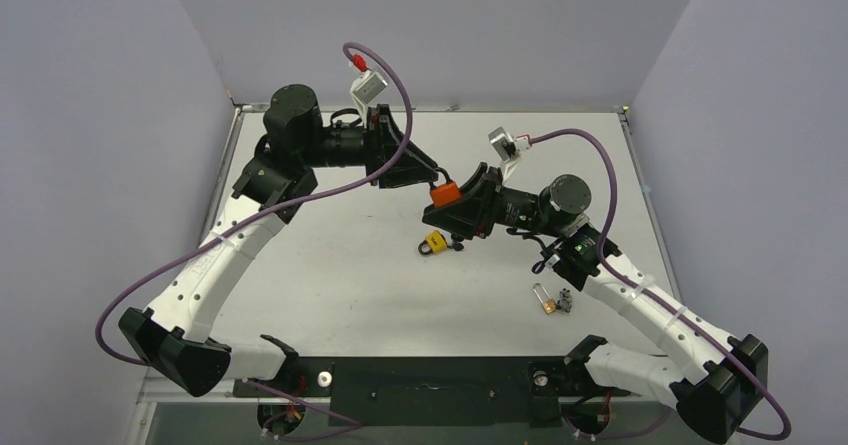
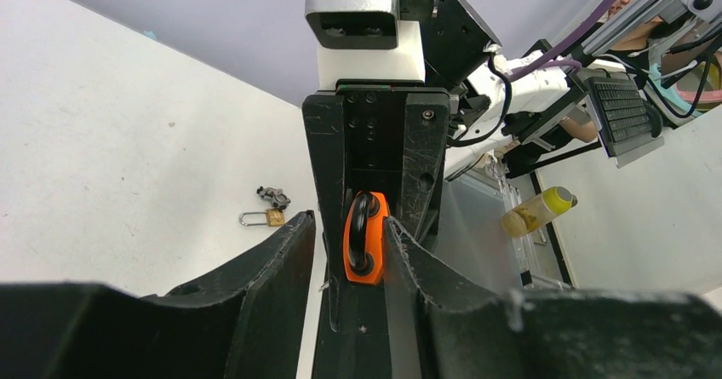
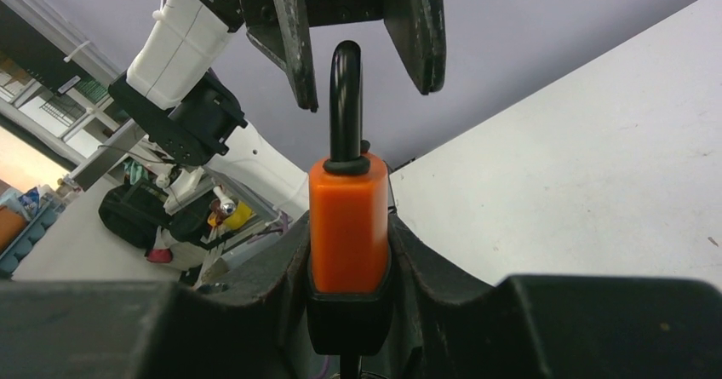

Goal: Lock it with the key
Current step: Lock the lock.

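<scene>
An orange padlock (image 3: pixel 347 226) with a black shackle (image 3: pixel 345 98) stands upright in my right gripper (image 3: pixel 349 226), which is shut on its body. My left gripper (image 3: pixel 368 94) hangs over it, open, one finger on each side of the shackle with gaps showing. In the left wrist view the padlock (image 2: pixel 366 238) sits between the left fingers, close to the right one. From above, both grippers meet at the padlock (image 1: pixel 445 192) over the middle of the table. A small grey bunch that looks like keys (image 1: pixel 566 302) lies on the table by the right arm.
A yellow padlock (image 1: pixel 434 243) lies on the table just below the grippers. A small brass padlock (image 1: pixel 545 300) rests beside the keys near the right forearm. Grey walls enclose the white table (image 1: pixel 330 275) on three sides.
</scene>
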You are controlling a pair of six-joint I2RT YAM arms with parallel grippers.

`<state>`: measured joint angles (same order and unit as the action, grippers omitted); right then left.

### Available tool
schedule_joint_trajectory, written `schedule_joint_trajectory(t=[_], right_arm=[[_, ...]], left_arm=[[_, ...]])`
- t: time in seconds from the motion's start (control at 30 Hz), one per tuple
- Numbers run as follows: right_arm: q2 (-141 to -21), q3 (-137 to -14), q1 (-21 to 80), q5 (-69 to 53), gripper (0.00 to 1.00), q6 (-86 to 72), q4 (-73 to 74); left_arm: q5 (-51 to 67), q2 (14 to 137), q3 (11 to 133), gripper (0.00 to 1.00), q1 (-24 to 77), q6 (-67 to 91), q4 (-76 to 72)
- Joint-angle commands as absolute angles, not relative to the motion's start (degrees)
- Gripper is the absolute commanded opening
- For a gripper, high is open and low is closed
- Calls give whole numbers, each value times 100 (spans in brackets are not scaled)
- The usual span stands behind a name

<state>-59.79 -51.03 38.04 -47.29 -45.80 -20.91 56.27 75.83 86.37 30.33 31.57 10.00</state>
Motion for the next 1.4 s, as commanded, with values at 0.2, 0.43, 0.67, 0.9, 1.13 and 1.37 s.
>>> schedule_joint_trajectory(t=[0.2, 0.43, 0.67, 0.9, 1.13, 1.37], right_arm=[[-6075, -5498, 3832, -4540, 0, -4461, -2510], [-6059, -5486, 3837, -4402, 0, -4368, -2359], [-6026, -5540, 3821, -4178, 0, -4113, -2006], [-5950, -5427, 3709, -4004, 0, -3939, -1862], [-5904, -5252, 3614, -4038, 20, -3953, -2016], [-5783, -5062, 3327, -4282, 52, -3973, -2080]], left_arm=[[5751, 7510, 8568, 28, 3126, 3093, 839], [5677, 7561, 8583, 5, 3164, 3104, 852], [5300, 7525, 8548, 0, 3186, 3228, 795], [4691, 7364, 8335, 0, 3147, 3613, 314], [4346, 7237, 8264, 0, 3104, 3719, 154], [4072, 7133, 8292, 0, 2930, 3912, 88]])
